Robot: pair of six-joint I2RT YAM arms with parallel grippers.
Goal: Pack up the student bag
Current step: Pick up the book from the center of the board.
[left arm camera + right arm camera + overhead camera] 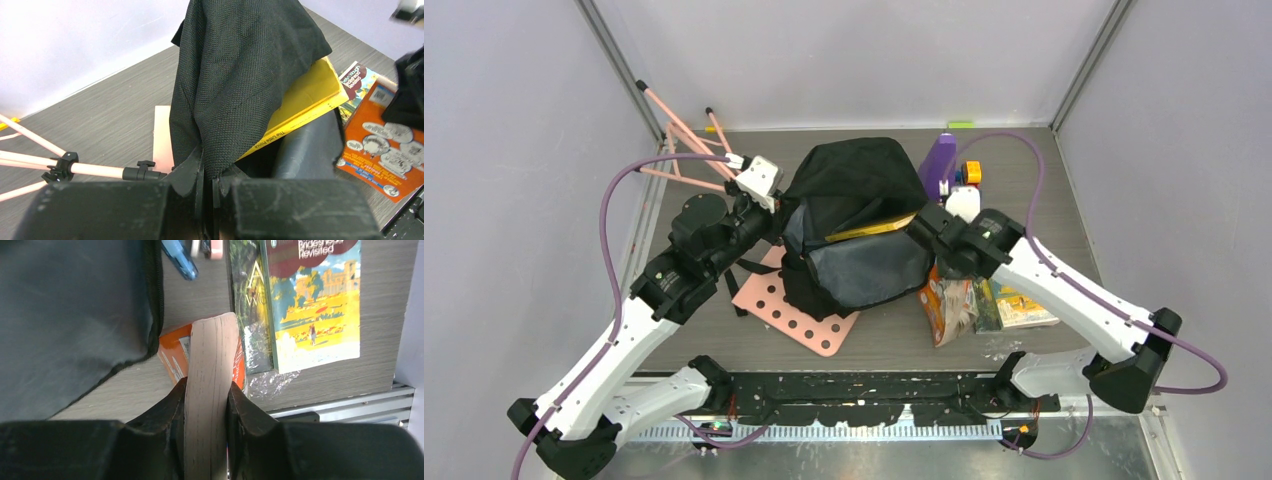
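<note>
- The bag (856, 225) sits in the middle of the table (1064, 215), slumped on a pink board (809, 322), mouth open toward the arms and grey lining showing.
- The left gripper (210, 176) is clamped on the black top flap, holding it up off the opening.
- One in already, or nearly: a yellow book (305, 107) lies at a slant under the flap, one end poking out over the rim.
- The right gripper (207, 395) is squeezed on the page edge of an orange book (212, 347), which stands tilted just beside the bag's right side, not yet over the mouth.
- Left to go, by my reading: that orange book, plus two more books (1016, 306) flat on the table to its right.
- A purple bottle (939, 165) and some small bits wait at the back right, close to the bag.
- My call is early days, with most of the pile outside and the zip wide open.
</note>
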